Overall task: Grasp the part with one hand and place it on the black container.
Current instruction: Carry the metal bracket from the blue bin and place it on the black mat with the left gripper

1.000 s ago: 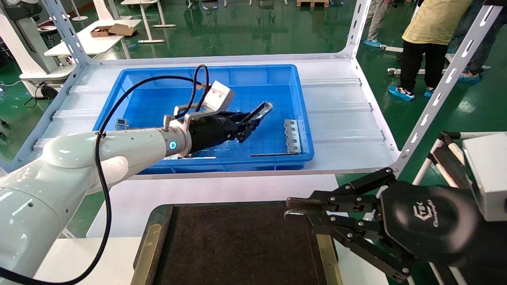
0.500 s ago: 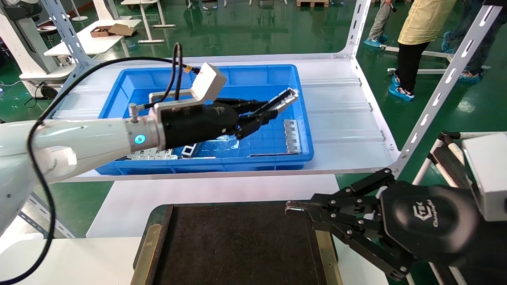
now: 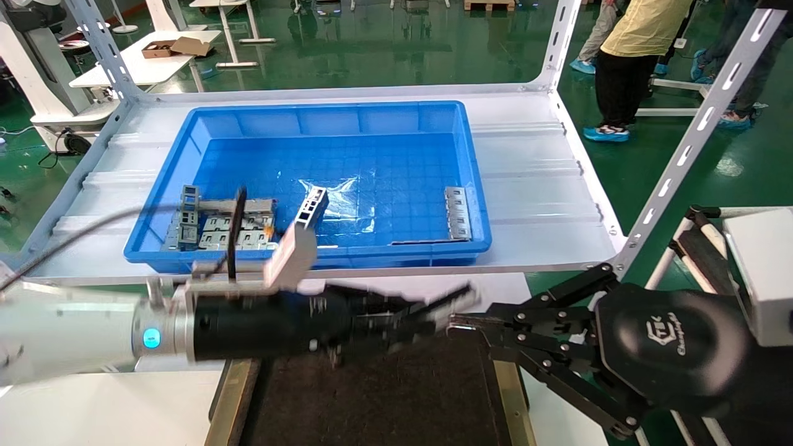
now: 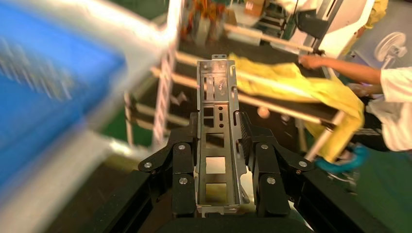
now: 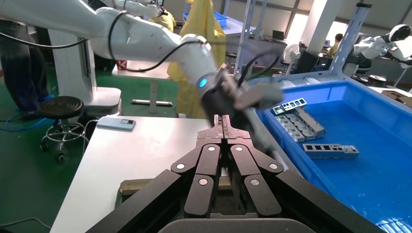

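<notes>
My left gripper [image 3: 437, 310] is shut on the part [image 3: 458, 299], a slim grey metal channel with a raised rim and rectangular cutouts. It holds the part just above the far edge of the black container [image 3: 384, 402]. In the left wrist view the part [image 4: 216, 77] lies lengthwise between the two fingers [image 4: 183, 145] and sticks out past them. My right gripper [image 3: 460, 325] is shut and empty by the container's far right corner, close to the part's tip. It also shows in the right wrist view [image 5: 222, 121].
A large blue bin [image 3: 334, 118] stands on the white shelf behind the container. It holds a ladder-like strip [image 3: 311, 207], a flat slotted plate [image 3: 457, 212] and a pile of grey parts [image 3: 217, 224]. Slanted shelf posts [image 3: 694, 130] rise at the right. People stand beyond them.
My left arm has swung out of the blue bin toward me and down, carrying the part to the black container's far edge. The right gripper has not moved.
</notes>
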